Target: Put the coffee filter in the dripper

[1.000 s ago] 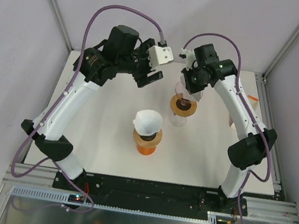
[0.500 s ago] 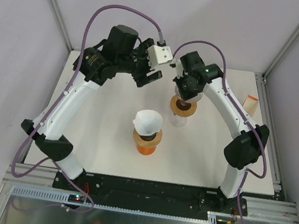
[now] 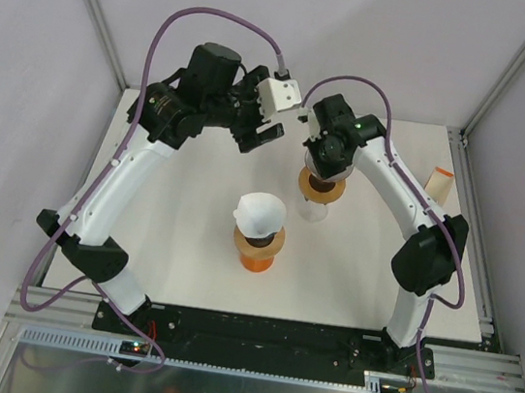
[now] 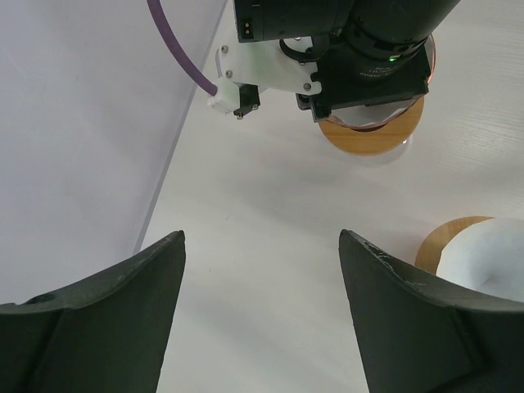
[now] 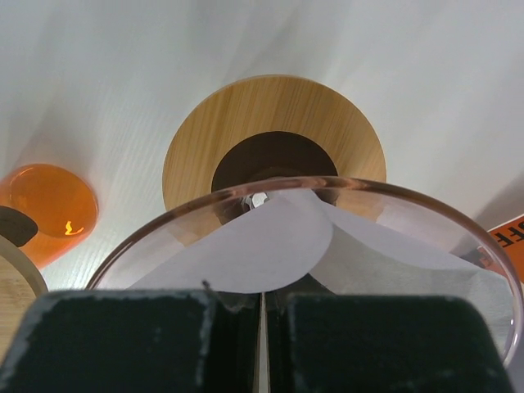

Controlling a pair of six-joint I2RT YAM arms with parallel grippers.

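Note:
The white paper coffee filter [image 5: 246, 246] sits partly inside the clear glass dripper [image 5: 344, 187], which rests on a wooden collar [image 5: 196, 131]. My right gripper [image 5: 262, 299] is shut on the filter's near edge, with a thin white sheet pinched between its pads. Seen from above, the right gripper [image 3: 325, 156] hangs over that dripper [image 3: 323, 191] and hides the filter. The left gripper [image 3: 263, 139] hovers to the left of it, open; in its wrist view nothing lies between the left gripper [image 4: 261, 235] fingers, and the dripper [image 4: 368, 137] shows under the right wrist.
A second dripper on an orange base [image 3: 258, 245] stands at the table's middle with a white filter [image 3: 258, 212] in it; its orange part [image 5: 49, 209] shows in the right wrist view. An orange-marked packet [image 3: 440, 182] lies at the right edge. The enclosure's wall [image 4: 82, 123] runs along the left.
The right arm has come down, bringing its gripper closer over the glass dripper. The left arm has hardly moved and its jaws stay open.

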